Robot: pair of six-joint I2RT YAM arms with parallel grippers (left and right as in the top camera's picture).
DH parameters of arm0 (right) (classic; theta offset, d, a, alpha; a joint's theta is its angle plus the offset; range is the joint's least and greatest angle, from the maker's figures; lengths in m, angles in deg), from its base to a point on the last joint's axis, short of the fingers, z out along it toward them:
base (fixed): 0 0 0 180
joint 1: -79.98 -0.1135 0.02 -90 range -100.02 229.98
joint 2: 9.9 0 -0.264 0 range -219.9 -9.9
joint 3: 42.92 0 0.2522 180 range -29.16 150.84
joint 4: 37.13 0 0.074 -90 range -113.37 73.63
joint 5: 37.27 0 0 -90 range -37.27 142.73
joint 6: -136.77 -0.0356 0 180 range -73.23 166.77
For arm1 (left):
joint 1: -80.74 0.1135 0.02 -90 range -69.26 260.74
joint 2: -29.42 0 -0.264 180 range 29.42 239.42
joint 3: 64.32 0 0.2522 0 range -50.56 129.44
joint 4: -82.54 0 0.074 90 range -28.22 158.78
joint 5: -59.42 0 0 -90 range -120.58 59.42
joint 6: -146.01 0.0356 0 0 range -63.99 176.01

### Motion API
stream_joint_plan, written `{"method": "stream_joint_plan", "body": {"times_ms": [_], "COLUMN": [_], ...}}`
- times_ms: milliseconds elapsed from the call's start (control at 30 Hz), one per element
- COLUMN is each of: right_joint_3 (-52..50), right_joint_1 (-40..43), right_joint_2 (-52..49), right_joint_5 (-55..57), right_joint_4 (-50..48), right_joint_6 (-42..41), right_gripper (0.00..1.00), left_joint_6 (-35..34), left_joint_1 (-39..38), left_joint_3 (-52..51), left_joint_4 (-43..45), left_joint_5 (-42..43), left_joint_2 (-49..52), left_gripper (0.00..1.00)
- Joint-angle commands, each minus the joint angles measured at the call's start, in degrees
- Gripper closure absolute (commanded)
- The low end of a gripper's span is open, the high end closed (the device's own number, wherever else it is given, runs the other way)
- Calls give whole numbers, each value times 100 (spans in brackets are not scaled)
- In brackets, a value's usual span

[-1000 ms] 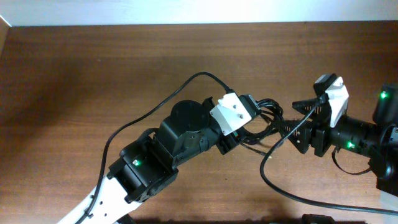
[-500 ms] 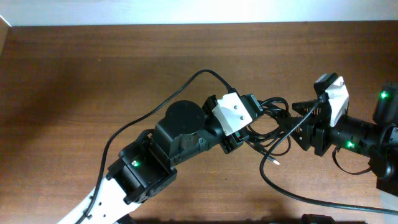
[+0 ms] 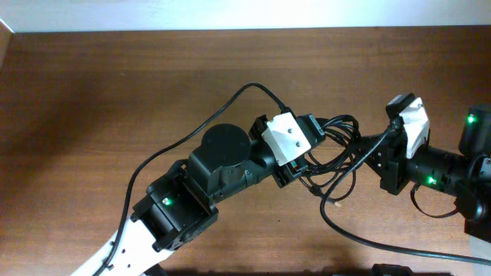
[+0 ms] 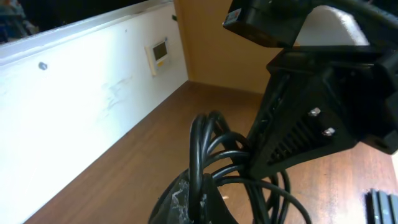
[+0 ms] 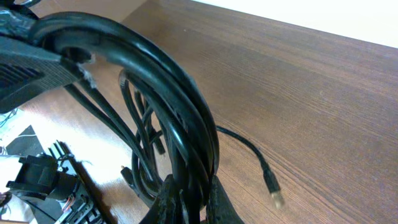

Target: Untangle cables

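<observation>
The cables (image 3: pixel 337 153) are a bundle of thin black loops hanging between my two grippers at the table's middle right. My left gripper (image 3: pixel 316 130) is shut on the bundle's left side; the left wrist view shows a cord (image 4: pixel 202 149) running down between its fingers (image 4: pixel 186 199). My right gripper (image 3: pixel 367 146) is shut on the right side, and in the right wrist view the thick coil of cables (image 5: pixel 180 106) passes between its fingers (image 5: pixel 171 196). One loose plug end with a pale tip (image 3: pixel 335 202) hangs above the wood, also visible as a plug (image 5: pixel 273 190).
A thicker black arm cable (image 3: pixel 192 130) arcs over the left arm, and another (image 3: pixel 360 239) curves along the wood below the right gripper. The table's far edge meets a white wall (image 3: pixel 230 14). Bare brown tabletop (image 3: pixel 92 100) stretches left.
My right gripper has closed on the cable bundle. The bundle has been drawn out a little between the two grippers, and the loose plug end has moved slightly toward the table's front.
</observation>
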Motion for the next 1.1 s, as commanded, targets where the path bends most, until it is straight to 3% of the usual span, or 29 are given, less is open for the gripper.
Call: {"method": "stream_joint_plan", "body": {"times_ms": [0,300,500,800,1067], "right_joint_3": [44,297,304,304,304], "right_joint_1": [-26,-26,-24,-24,-26], "right_joint_2": [129,710,1163,1338,1561], "right_joint_5": [-240,-732,-629,1547,2389], "right_joint_4": [-7,-273,-881,-1609,-2243], "right_joint_6": [-22,-26,-597,-2551,-3512], "right_gripper": [96,96,96,96,96], "left_joint_6": [31,-278,-649,-885,-1384], "left_joint_1": [9,9,11,11,11], "left_joint_3": [31,31,31,31,31], "left_joint_4": [-155,-881,-1252,-1799,-2474], "left_joint_5": [-433,-1937,-2378,-2677,-3451], "left_joint_2": [-162,-160,-162,-162,-162], "left_gripper": [100,100,100,100,100]}}
